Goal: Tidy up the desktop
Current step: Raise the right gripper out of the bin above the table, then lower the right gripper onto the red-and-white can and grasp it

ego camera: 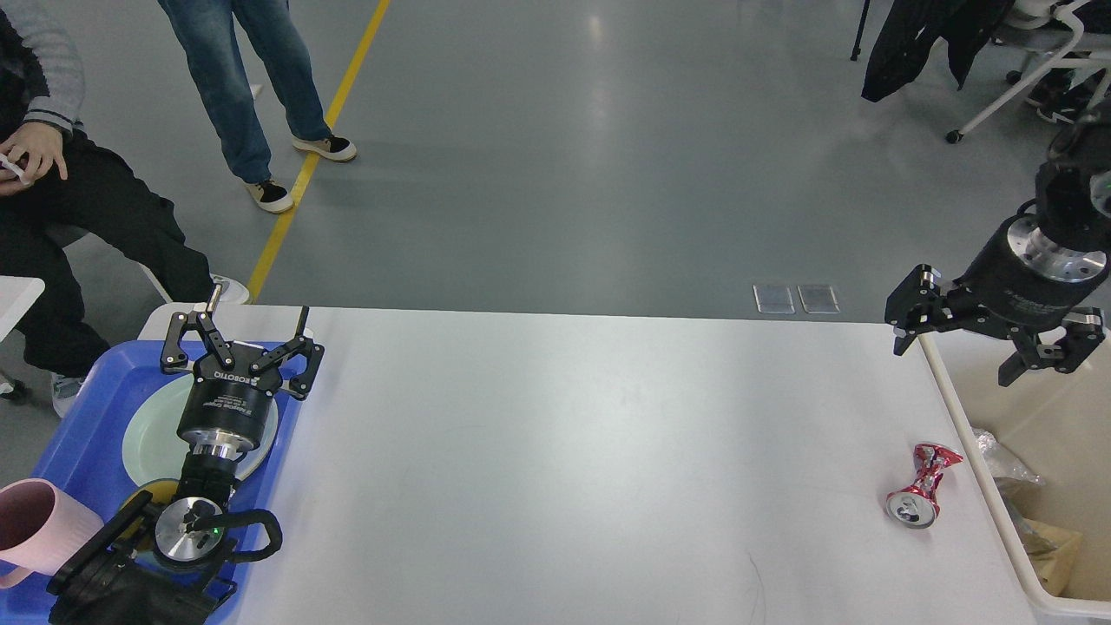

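Observation:
The white desktop fills the lower middle of the head view. A crushed red can lies on it near its right edge. My left gripper is open and empty, held over the far part of a blue tray at the desktop's left end. My right gripper is open and empty, raised above the far-left corner of the cream bin, well above and behind the can.
The blue tray holds a pale green plate; a pink cup stands at its near left. The cream bin holds crumpled foil and paper scraps. Two people are beyond the table's left end, chairs at far right.

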